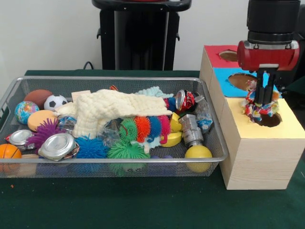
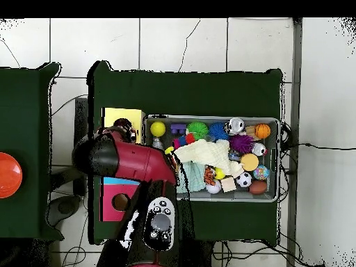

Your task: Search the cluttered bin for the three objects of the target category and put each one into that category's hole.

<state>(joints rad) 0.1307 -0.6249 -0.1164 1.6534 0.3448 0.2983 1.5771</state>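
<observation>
The silver wire mesh bin lies on the green table, full of toys; it also shows in the overhead view. My gripper hangs over the yellow-topped wood box, shut on a speckled red, yellow, blue and white limp piece. The piece hangs at the rim of the round hole. In the overhead view the arm hides the gripper and most of the hole; the yellow box top shows. No other speckled piece shows in the bin.
Blue-topped and red-topped boxes stand behind the yellow one. The bin holds a cream cloth, a green spiky ball, a yellow ball, cans, a soccer ball and an orange ball. An orange disc lies at far left overhead.
</observation>
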